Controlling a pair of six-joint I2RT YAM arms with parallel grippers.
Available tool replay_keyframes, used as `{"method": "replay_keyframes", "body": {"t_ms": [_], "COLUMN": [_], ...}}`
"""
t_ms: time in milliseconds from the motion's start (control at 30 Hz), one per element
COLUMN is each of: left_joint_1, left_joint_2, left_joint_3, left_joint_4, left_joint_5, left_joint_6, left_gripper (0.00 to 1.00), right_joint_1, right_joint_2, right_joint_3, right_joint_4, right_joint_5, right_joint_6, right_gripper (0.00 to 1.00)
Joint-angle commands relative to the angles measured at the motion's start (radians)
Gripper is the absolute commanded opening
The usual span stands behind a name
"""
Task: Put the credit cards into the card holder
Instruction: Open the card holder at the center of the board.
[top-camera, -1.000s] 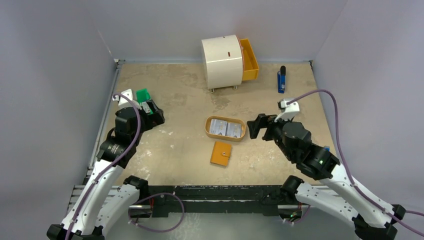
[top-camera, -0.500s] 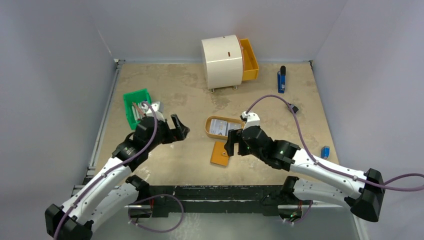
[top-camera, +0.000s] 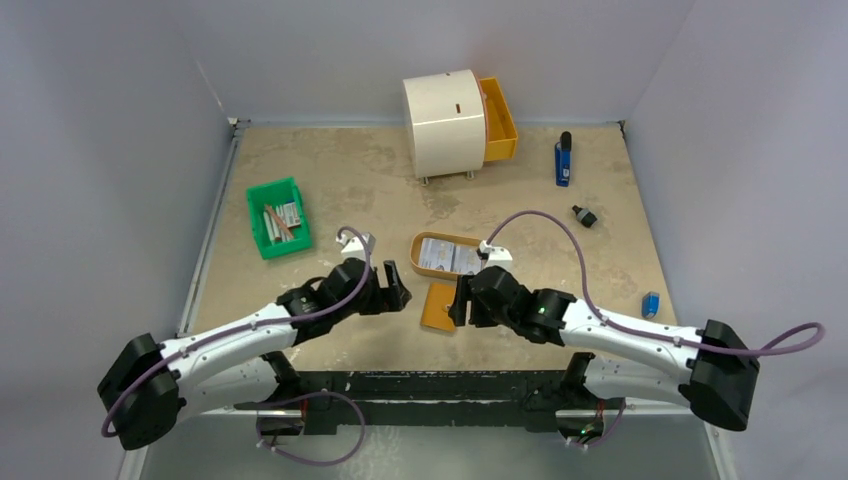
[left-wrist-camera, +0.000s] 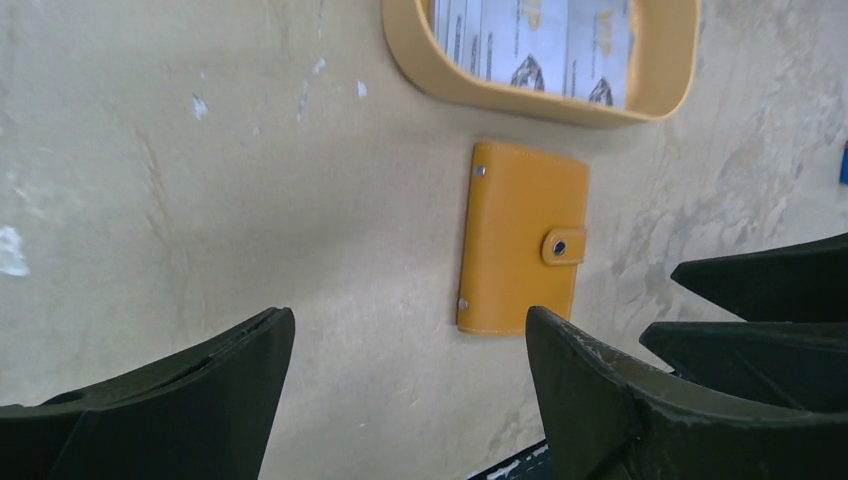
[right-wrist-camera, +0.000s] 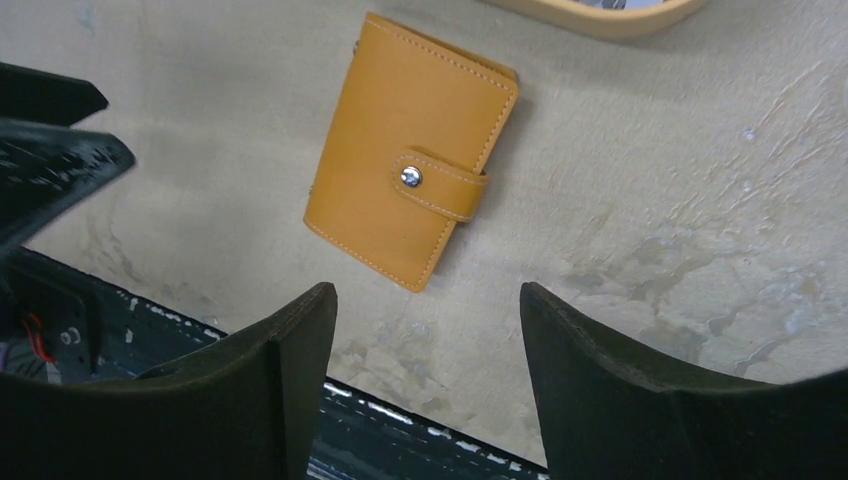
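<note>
Nearest the bases, the left gripper (top-camera: 397, 286) and right gripper (top-camera: 456, 300) hang low over the table (top-camera: 340, 190), facing each other. Each has its jaws spread wide and grips nothing; bare tabletop shows between the fingers in both wrist views. Between the two lies the card holder (top-camera: 441, 306), flat and folded, with its flap snapped down; neither gripper has hold of it. Just beyond its far edge sits an oval tray (top-camera: 414, 258), which holds the credit cards (top-camera: 450, 257) side by side. Farther off to the left stands a green bin (top-camera: 257, 215) of sticks. At the far edge stands a white cabinet (top-camera: 443, 122) with its orange drawer (top-camera: 498, 120) pulled out; a blue object (top-camera: 563, 160) lies to its right.
</note>
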Motion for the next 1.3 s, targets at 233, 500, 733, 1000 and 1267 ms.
{"method": "replay_keyframes", "body": {"t_ms": [233,500,733,1000,1267], "left_joint_1": [-0.047,-0.047,-0.047,-0.047,-0.049], "left_joint_2": [0.162,0.288,0.396,0.464,0.516], "left_joint_3": [-0.053,-0.057,-0.071,-0.084,-0.103], "left_joint_4": [0.336,0.516,0.666,0.746,0.801], "left_joint_5": [0.046,0.119,0.173,0.193,0.193], "left_joint_6": [-0.147,-0.198,-0.24,-0.264,-0.282], "left_gripper": [0.56,0.36,0.19,0.07,0.0], "right_joint_1": [0.034,0.033,0.034,0.033,0.033], "right_joint_2": [0.179,0.275,0.351,0.406,0.451], "right_joint_3": [0.101,0.17,0.202,0.211,0.231], "right_joint_4": [0.01,-0.019,-0.023,-0.017,-0.028], "right_joint_5": [0.08,0.092,0.09,0.061,0.075], "right_joint_6": [0.056,0.035,0.04,0.043,0.041], "right_gripper": [0.6,0.54,0.47,0.46,0.49]}}
